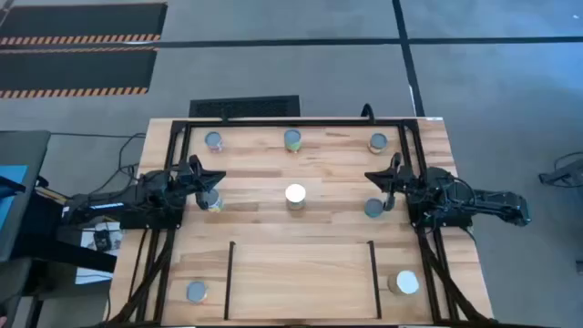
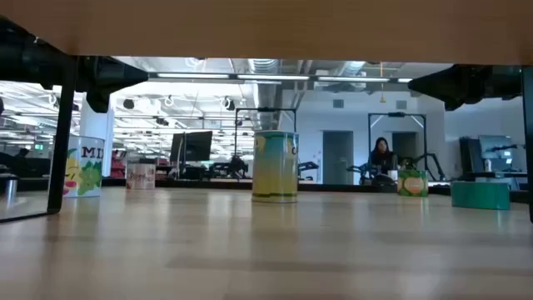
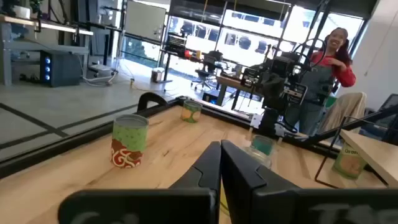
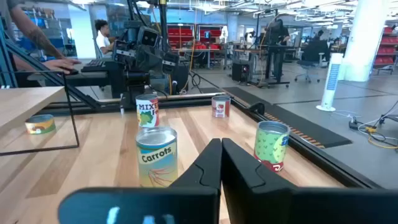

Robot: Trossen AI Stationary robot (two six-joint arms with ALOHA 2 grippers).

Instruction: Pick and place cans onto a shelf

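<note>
My left gripper (image 1: 195, 169) sits at the table's nine o'clock edge, its dark fingers (image 3: 205, 171) pressed together with nothing between them. Just beside it, toward the table centre, stands a small tin with a yellowish label (image 1: 211, 201). My right gripper (image 1: 393, 168) mirrors it at three o'clock, fingers (image 4: 208, 163) likewise closed and holding nothing, with a teal-sided grey-topped can (image 1: 373, 209) just beside it.

At the middle of the light wood-plank table (image 1: 328, 178) stands the bright white-topped can (image 1: 295, 194), labelled "Carrots" in the right wrist view (image 4: 157, 156). Along the twelve o'clock edge three cans stand well apart: a grey-topped one at eleven o'clock (image 1: 214, 140), a greenish one at twelve (image 1: 292, 139), and a pale-topped one at one o'clock (image 1: 377, 142).

The shelf (image 1: 301, 273), the plank section between two thin black bars, lies at six o'clock and carries no cans. Outside its bars, a small grey-topped can (image 1: 196, 292) stands at seven o'clock and a wider pale-topped can (image 1: 404, 283) at five o'clock.

A person in red (image 3: 336, 53) stands in the room beyond the table.
</note>
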